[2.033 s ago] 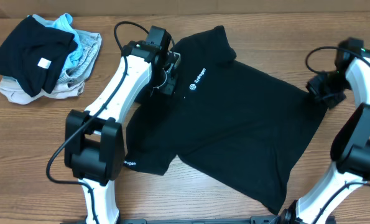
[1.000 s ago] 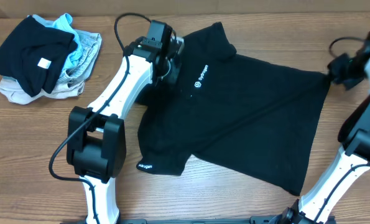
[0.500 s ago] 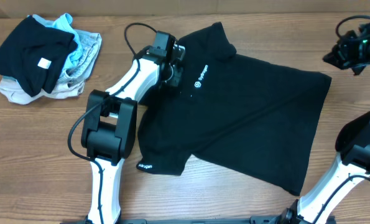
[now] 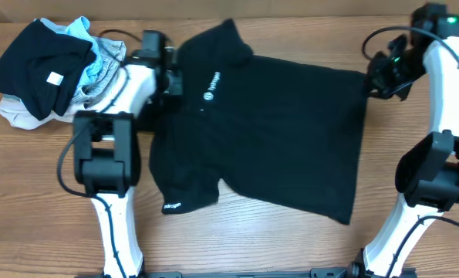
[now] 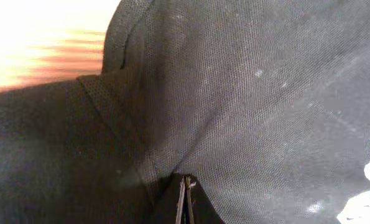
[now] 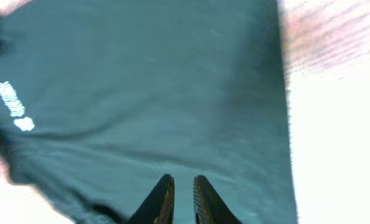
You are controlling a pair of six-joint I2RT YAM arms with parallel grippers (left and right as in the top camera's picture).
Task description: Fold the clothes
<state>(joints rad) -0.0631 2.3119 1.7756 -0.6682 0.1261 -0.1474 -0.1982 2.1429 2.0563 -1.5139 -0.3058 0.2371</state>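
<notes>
The black polo shirt [image 4: 275, 131] bore a small white chest logo [image 4: 207, 86] with lettering and a white word on its sleeve hem [image 4: 173, 206]. Both read "hydrogen". The square tag [image 4: 54, 78] on the black garment [image 4: 36, 58] near the table's [image 4: 237, 247] far-left corner looked blank.

Overhead camera looks straight down on the tabletop [image 4: 237, 247], framing the whole black polo shirt [image 4: 275, 139]; left wrist camera sits tight against the fabric, weave visible, left hand [image 5: 186, 198] at the frame's bottom; right wrist camera, farther back and blurred, looks past the right hand [image 6: 181, 182] across the shirt; its white chest logo [image 4: 208, 86] also appears overhead.
</notes>
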